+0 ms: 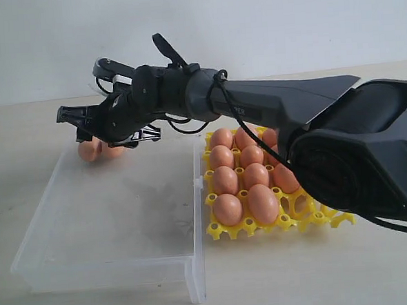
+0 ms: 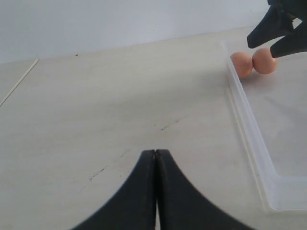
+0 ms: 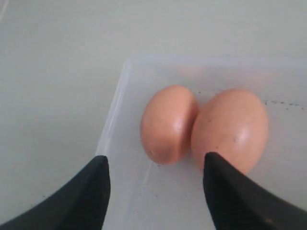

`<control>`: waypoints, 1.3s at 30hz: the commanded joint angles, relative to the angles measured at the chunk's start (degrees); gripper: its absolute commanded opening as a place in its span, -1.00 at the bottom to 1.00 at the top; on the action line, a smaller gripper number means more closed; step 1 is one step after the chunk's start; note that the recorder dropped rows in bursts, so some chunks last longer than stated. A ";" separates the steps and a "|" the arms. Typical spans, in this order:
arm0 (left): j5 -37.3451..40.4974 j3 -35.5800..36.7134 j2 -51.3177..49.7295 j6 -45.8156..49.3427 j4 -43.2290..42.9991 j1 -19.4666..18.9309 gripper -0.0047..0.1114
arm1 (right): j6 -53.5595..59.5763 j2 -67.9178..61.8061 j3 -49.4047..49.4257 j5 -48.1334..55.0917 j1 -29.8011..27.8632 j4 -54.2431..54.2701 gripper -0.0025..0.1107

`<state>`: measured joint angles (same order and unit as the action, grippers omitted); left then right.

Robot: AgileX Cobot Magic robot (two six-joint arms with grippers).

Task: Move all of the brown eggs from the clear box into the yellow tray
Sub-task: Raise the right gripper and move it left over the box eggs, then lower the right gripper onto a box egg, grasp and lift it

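Brown eggs (image 3: 168, 125), two smooth ovals touching, sit in a corner of the clear box (image 1: 100, 275); right hand (image 3: 156, 165) hovers over them, black fingers (image 3: 93, 201) apart. More rest in the latticed yellow tray (image 1: 332, 221). Left hand (image 2: 155, 154) pressed together.

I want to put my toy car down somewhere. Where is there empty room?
Most of the clear box floor is bare, from its near wall up to the two brown eggs in its far corner, where the right pincer hovers. The table left of the box is bare too. The yellow tray is crowded with eggs.
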<state>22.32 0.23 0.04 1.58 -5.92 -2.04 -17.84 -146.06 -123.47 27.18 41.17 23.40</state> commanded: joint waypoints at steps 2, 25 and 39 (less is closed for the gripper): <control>-0.52 -0.23 -0.04 -0.29 0.14 0.34 -0.92 | -0.34 2.29 -0.88 1.75 -2.15 -7.79 0.04; -0.52 -0.23 -0.04 -0.29 0.14 0.34 -0.92 | -3.22 -4.29 -0.88 -9.16 -2.21 -2.20 0.02; -0.52 -0.23 -0.04 -0.29 0.14 0.34 -0.92 | -2.99 -7.35 -0.88 -8.89 -0.14 1.49 -0.83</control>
<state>22.32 0.23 0.04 1.58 -5.92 -2.04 -21.33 -152.90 -124.16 15.29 40.61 25.10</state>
